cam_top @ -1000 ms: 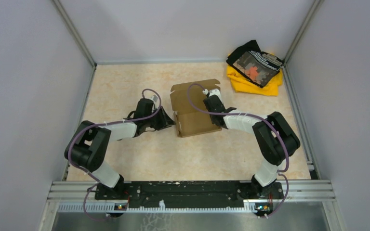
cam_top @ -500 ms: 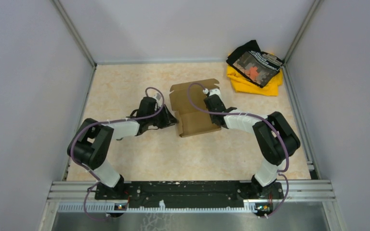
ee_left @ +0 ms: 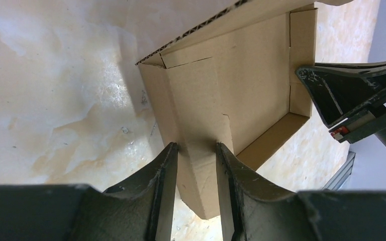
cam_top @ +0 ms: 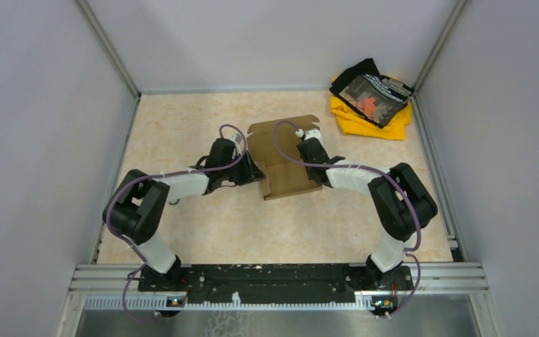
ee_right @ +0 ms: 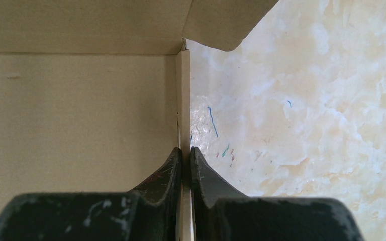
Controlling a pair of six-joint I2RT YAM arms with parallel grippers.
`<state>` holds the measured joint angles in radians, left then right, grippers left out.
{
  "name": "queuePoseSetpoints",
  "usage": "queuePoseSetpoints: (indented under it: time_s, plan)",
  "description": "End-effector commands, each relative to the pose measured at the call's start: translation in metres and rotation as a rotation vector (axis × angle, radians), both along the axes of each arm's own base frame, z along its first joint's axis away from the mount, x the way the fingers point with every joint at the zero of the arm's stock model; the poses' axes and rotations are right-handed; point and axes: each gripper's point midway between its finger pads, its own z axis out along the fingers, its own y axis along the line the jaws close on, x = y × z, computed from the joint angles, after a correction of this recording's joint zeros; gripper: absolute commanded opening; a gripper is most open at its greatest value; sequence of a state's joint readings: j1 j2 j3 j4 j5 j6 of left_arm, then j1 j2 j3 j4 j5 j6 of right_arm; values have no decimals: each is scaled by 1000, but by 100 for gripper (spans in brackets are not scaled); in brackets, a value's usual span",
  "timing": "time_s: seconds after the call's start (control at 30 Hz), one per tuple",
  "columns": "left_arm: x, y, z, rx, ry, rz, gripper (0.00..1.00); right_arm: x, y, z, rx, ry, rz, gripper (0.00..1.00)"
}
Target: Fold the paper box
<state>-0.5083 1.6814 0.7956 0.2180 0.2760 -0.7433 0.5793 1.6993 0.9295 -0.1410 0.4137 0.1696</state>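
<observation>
The paper box [cam_top: 285, 181] is a brown cardboard tray lying mid-table with its lid flap raised at the back. My left gripper [cam_top: 254, 173] is at its left side. In the left wrist view a folded side flap [ee_left: 201, 165] of the box [ee_left: 241, 80] sits between the fingers [ee_left: 167, 165], but the left gripper [ee_left: 197, 148] is part open and not gripping it. My right gripper [cam_top: 314, 160] is at the box's right side, shut on the thin upright right wall [ee_right: 183, 100] in the right wrist view [ee_right: 185, 150]. It also shows in the left wrist view as the right gripper [ee_left: 352, 105].
A yellow and black cloth pile [cam_top: 372, 98] lies at the back right corner. Grey enclosure walls stand on three sides, and a metal rail [cam_top: 281, 277] carrying the arm bases runs along the near edge. The marbled tabletop [cam_top: 182, 126] surrounds the box.
My left gripper has moved right and slightly back, pushing the left flap inward over the box's left side. The right arm has stayed still.
</observation>
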Motion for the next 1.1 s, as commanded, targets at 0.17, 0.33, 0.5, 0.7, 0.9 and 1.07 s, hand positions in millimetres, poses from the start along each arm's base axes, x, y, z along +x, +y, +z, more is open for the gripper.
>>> queuePoseSetpoints:
  time_s: [0.17,0.33,0.5,0.7,0.9,1.07]
  plan:
    - [0,-8,-12,126,5,-45,40,-4,11,-11,53,35,19,5]
    - [-1,-11,-17,215,5,-73,40,-5,11,-13,62,37,18,5]
    - [-6,-9,-27,290,26,-89,40,-6,11,-13,63,38,17,5]
    - [-9,-8,-35,425,24,-103,39,-6,11,-13,67,37,16,5]
    - [-9,-3,-46,584,20,-103,38,-9,11,-16,77,43,9,5]
    - [-7,3,-51,687,17,-96,35,-14,12,-20,93,51,9,4]
